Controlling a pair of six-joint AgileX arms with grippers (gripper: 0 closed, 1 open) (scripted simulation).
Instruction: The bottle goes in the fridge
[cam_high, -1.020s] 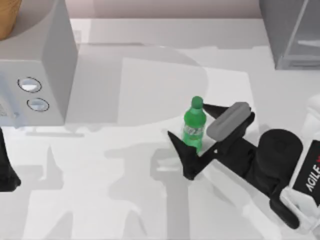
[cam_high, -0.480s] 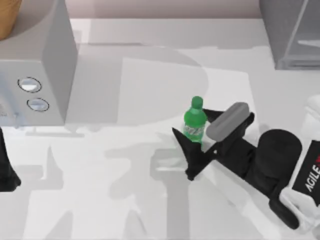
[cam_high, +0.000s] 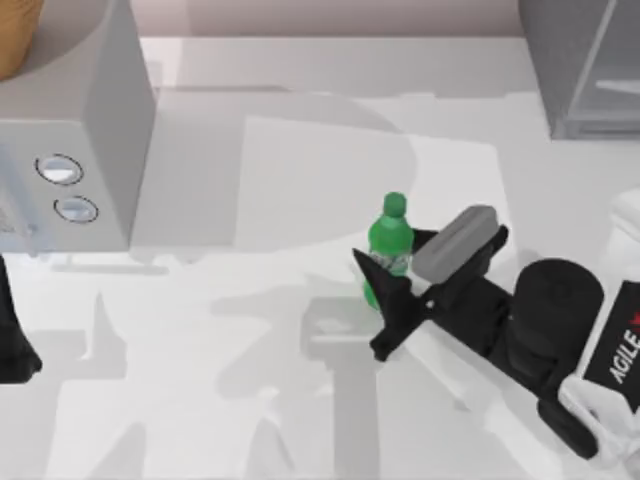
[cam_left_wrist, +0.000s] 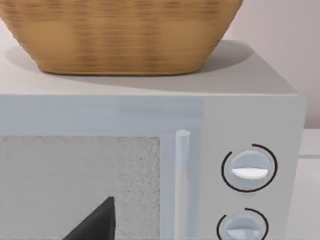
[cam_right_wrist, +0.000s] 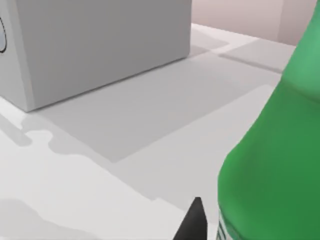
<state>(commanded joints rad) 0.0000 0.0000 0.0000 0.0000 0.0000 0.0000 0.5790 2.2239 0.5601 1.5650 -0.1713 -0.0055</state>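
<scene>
Bottle (cam_high: 389, 240), small, translucent bright-green plastic with a green screw cap and a whitish label band, upright near the middle of the white desk (cam_high: 250, 400), well apart from the large dark-grey boxy fridge (cam_high: 580, 65) at the far right corner. Right claw (cam_high: 392, 278) around the bottle's lower body, one dark finger (cam_high: 385, 300) across the front of the label and the other behind the bottle; fingers drawn in tight against the plastic, apparently pinching the bottle, though whether firmly enough to lift cannot be told. Low, side-on hold probably chosen for keeping the bottle upright on the way to the fridge. Bottle base seemingly on the desk, lift not yet begun. Green shoulder of the bottle (cam_right_wrist: 272, 165) close against the right wrist camera. Left of the bottle, lighter grey box with two round dials (cam_high: 70, 150), tan woven basket (cam_left_wrist: 125, 35) on top. Left arm parked in front of that box; left claw's state impossible to tell.
</scene>
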